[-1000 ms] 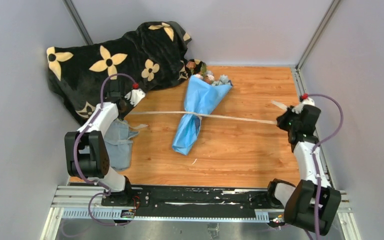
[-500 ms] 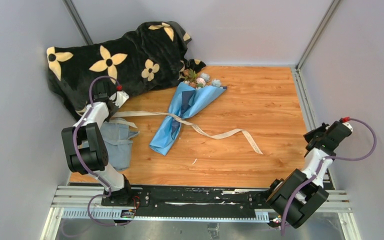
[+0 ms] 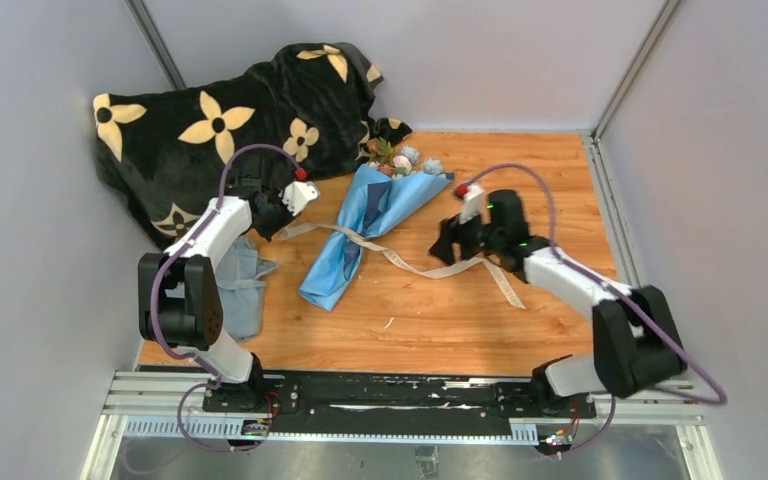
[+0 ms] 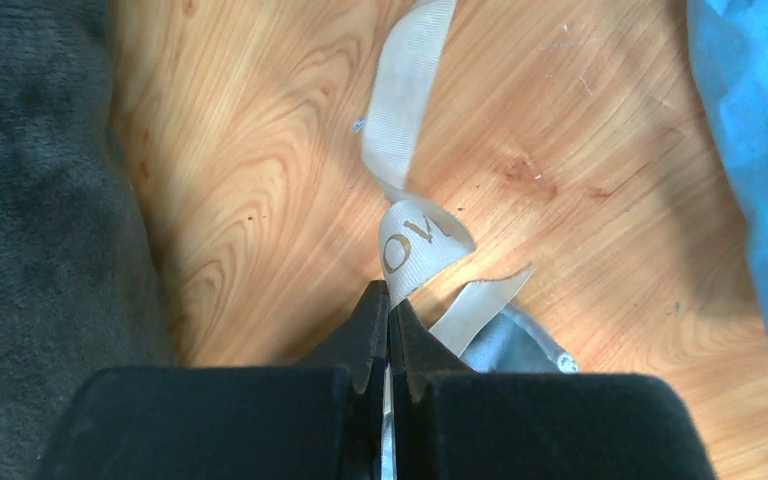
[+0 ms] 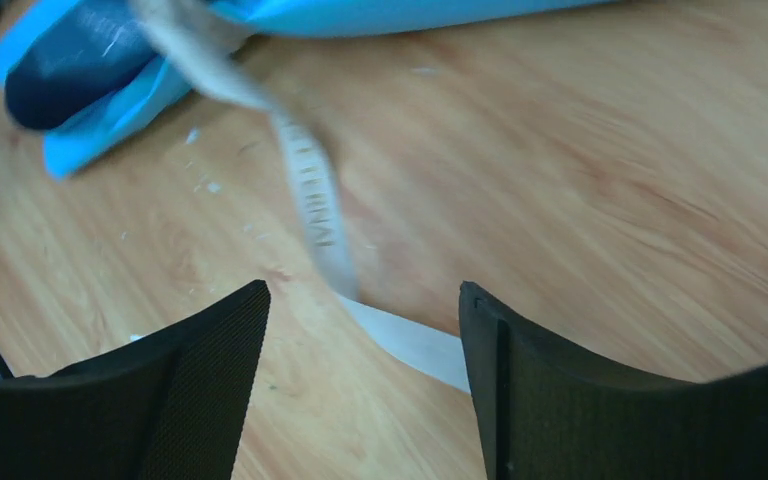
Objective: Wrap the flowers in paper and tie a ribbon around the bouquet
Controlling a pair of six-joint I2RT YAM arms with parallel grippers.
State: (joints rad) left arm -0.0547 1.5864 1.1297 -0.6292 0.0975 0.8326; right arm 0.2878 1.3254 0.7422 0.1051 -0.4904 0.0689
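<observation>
In the top view the bouquet (image 3: pixel 365 220) lies slanted near the middle of the surface (image 3: pixel 530 190). Its flowers (image 3: pixel 402 158) sit at the upper centre, against the edge of the black blanket (image 3: pixel 240 110) that fills the upper left. The narrow end of the paper (image 3: pixel 332 278) points toward the lower left. The ribbon (image 4: pixel 402 110) crosses the cone about halfway down, and we cannot tell whether it is knotted there. From that crossing one length runs left and the other trails right and downward in a loose wave over bare wood. The left claw (image 4: pixel 390 303) is at centre left, just beside the blanket, and is closed tight. In its wrist view the fingertips are pressed together on the ribbon, which curls up out of them with gold lettering showing and then runs toward the top of the frame. A scrap of grey cloth (image 3: pixel 240 290) lies behind that claw, at the left of the top view. The right claw (image 5: pixel 362 295) is right of centre, near the flower end of the bouquet. It is low over the wood with its jaws spread wide and holds nothing. In its wrist view the ribbon lies flat on the surface between the two fingers, touching neither. The blue cone shows blurred at the upper left of that frame.
</observation>
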